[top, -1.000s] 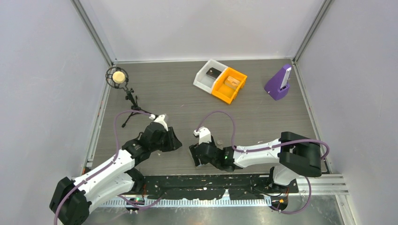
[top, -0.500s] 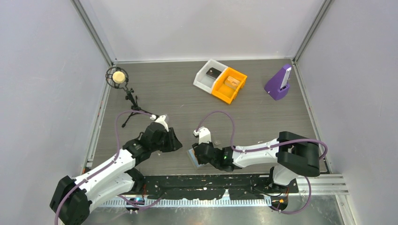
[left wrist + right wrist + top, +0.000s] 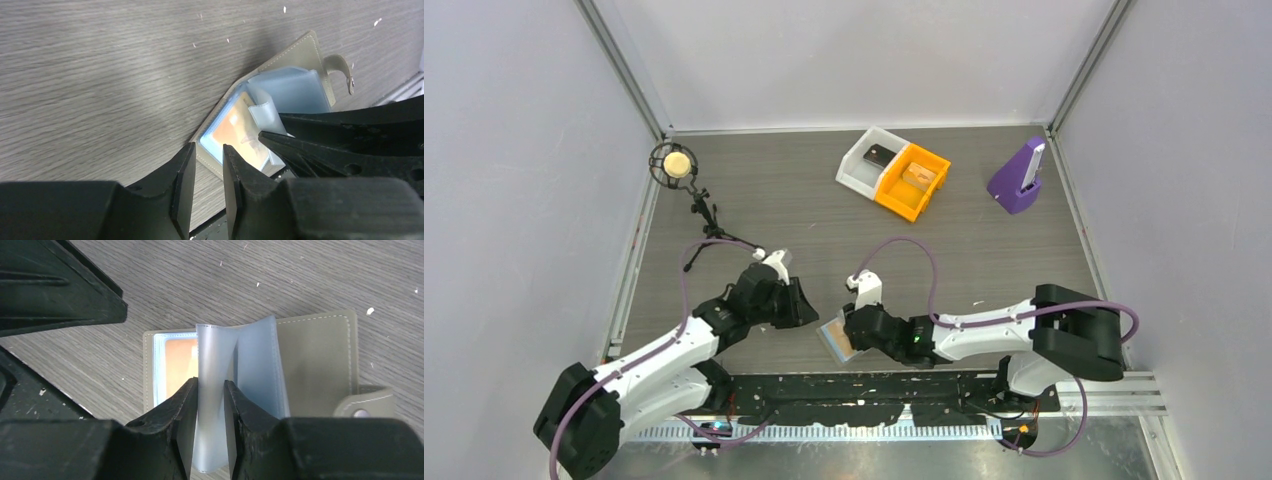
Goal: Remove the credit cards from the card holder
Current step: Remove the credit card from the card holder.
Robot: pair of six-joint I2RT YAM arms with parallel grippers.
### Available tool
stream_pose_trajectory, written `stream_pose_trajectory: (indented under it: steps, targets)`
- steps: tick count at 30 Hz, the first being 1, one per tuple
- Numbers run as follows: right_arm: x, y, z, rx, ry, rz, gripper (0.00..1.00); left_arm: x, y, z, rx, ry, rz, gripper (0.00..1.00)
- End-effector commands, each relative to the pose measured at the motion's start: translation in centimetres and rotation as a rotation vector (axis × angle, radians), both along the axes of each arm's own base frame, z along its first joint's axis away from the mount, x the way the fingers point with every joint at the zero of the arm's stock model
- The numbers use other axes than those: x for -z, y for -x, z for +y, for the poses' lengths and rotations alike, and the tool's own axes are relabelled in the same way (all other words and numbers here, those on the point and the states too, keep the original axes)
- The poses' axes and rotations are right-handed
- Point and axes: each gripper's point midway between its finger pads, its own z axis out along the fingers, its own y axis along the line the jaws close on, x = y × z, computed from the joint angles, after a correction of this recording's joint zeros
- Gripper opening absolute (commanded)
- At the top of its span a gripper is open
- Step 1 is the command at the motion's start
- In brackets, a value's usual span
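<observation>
One holder (image 3: 315,355) lies spread open on the desk (image 3: 984,260), close to the near edge and between the two arm heads. Its one tab (image 3: 365,400) points away from the card side. One orange card (image 3: 179,365) shows in the left panel. The right jaws are clenched on one pale blue sleeve (image 3: 212,370), which stands up from the fold. The left jaws stand a slit apart, grasping nothing, low by the holder's left corner. They are a little left of the right fingers, with a clear gap between the two heads.

Two bins sit side by side and touching at the far side, one white (image 3: 854,160) and one orange (image 3: 921,188). One purple stand (image 3: 1016,185) is at far right and one mic (image 3: 674,163) at far left. All four are well apart from the holder.
</observation>
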Motion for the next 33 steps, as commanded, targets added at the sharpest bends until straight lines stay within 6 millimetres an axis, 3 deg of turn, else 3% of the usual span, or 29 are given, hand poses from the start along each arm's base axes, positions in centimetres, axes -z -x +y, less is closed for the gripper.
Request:
stream_pose_trajectory:
  steps: [1,9,25,27,30,33]
  targets:
    - [-2.9,-0.6,1.1,0.026,-0.193,-0.006,0.32,-1.3,-0.2,-2.3,0.071,0.123,-0.030,0.27]
    - [-2.4,-0.8,0.1,0.034,-0.307,0.051,0.29,-1.0,-0.4,-4.7,0.128,0.198,0.025,0.24]
    - [-3.9,-0.7,-0.6,0.029,-0.373,0.055,0.30,-1.8,-0.7,-9.1,0.226,0.279,0.070,0.23]
    - [-4.1,-0.6,-0.5,0.024,-0.377,0.060,0.33,-2.0,-0.8,-9.6,0.234,0.290,0.067,0.23]
    - [-4.9,-0.8,-1.2,0.052,-0.377,0.050,0.48,-2.1,-0.9,-10.2,0.239,0.305,0.068,0.23]
    - [-4.7,-0.9,-2.4,0.082,-0.332,0.051,0.57,-2.2,-1.3,-10.6,0.241,0.309,0.066,0.23]
